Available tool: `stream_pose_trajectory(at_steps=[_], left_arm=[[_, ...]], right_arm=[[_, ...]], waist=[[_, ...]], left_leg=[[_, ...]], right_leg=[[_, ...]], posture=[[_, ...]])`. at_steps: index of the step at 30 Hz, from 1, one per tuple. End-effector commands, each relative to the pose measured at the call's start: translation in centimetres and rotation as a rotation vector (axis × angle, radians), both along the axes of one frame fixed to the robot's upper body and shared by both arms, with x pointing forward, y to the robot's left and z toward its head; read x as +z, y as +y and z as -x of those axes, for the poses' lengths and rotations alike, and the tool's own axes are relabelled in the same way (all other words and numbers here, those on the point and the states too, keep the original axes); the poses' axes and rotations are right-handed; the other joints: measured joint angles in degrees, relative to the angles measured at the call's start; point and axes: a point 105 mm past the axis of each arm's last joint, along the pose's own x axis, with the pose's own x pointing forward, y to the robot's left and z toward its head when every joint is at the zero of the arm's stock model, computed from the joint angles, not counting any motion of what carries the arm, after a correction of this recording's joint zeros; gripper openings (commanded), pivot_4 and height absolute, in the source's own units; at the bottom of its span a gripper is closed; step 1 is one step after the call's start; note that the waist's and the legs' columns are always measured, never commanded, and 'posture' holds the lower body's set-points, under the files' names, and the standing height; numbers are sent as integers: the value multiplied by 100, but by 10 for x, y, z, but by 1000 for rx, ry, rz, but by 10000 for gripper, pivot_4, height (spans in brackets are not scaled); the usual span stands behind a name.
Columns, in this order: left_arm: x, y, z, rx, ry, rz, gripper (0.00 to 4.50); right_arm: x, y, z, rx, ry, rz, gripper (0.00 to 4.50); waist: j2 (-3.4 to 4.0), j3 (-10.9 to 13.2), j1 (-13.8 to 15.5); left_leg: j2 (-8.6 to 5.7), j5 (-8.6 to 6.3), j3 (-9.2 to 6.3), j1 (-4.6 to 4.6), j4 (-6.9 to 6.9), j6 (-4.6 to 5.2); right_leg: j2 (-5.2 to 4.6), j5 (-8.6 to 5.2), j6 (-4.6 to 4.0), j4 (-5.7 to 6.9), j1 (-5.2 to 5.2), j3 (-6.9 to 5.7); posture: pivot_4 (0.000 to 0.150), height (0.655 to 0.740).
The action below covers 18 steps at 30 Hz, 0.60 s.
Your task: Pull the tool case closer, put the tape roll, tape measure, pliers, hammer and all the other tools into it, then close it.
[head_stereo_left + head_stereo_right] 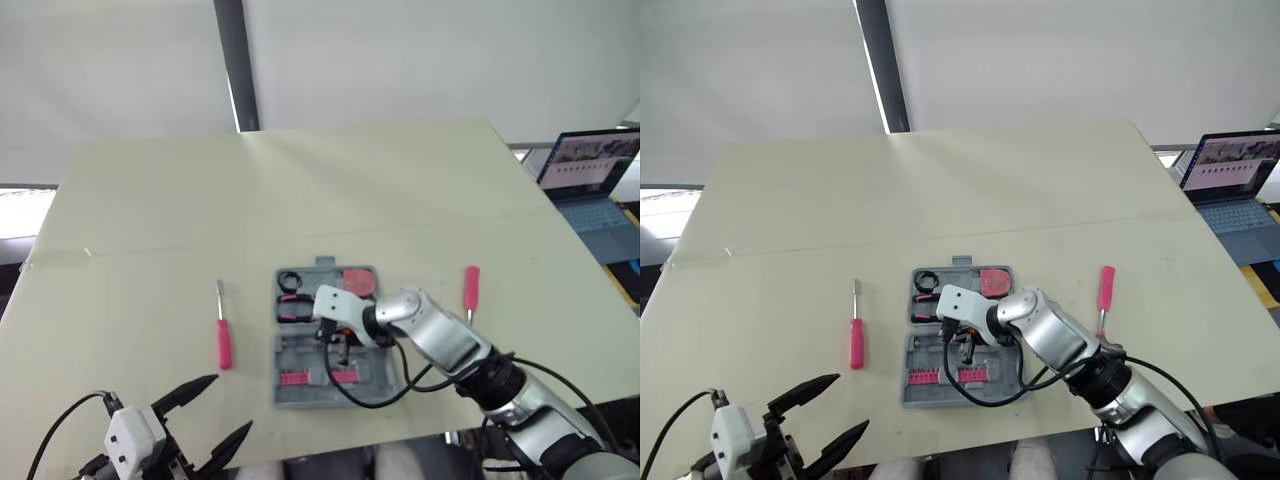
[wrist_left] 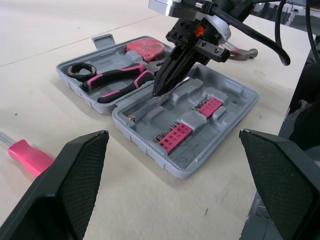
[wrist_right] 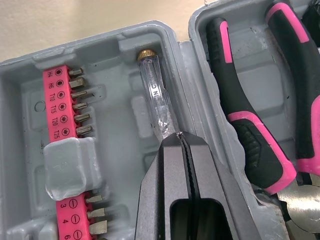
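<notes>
The grey tool case [image 1: 385, 385] lies open near the table's front edge. Its far half holds a black tape roll [image 1: 289, 279], a pink tape measure [image 1: 358, 281] and pink-handled pliers [image 3: 245, 125]. The near half holds pink bit strips [image 3: 65, 95] and a clear screwdriver [image 3: 155, 95] lying in a slot. My right gripper [image 1: 343, 352] is over the case, shut, its tips resting on the clear screwdriver's end. One pink screwdriver [image 1: 223, 335] lies left of the case, a pink-handled hammer to its right. My left gripper [image 1: 228, 405] hangs open at the front left, holding nothing.
A laptop [image 1: 590, 170] stands beyond the table's right edge. The cream table [image 1: 300, 190] stretches bare behind the case. A black cable [image 1: 375, 395] from my right arm loops over the case's near half.
</notes>
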Motion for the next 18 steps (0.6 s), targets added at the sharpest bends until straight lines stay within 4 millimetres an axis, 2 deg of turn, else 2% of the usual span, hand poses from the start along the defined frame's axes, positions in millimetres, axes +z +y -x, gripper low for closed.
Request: stream_pose_trajectory(at_steps=[1,4,6,10,18], left_arm=[[5,0,2,-5,-12,-8,45000],[5,0,2,-6,-13,-9,45000],[6,0,1,-7,-14,-11,45000],[6,2,1,-6,-14,-15,45000],[6,5,0,-6,-13,-23,45000]], right_arm=[[-52,-25,17,-77,180,138,311],[-58,-28,21,-84,202,152,311],[-62,-30,23,-88,216,158,311],[-69,-32,26,-102,244,162,311],[-82,-35,29,-143,296,160,311]], waist=[[1,-3,0],[8,-1,3],[24,-16,3],[36,-40,-1],[6,-99,-20]], left_leg=[[0,0,0,2,-1,0],[0,-2,0,32,-15,0],[0,-10,2,88,-36,3],[0,-17,1,93,-38,6],[0,-22,-1,104,-41,7]], right_leg=[[0,0,0,-2,2,0],[0,-1,-1,-11,30,-1],[0,-3,-5,-24,77,-3],[0,-5,-9,-23,80,-2],[0,-8,-15,-23,89,-3]], posture=[[1500,7373],[1500,7373],[1500,7373],[1500,7373],[1500,7373]])
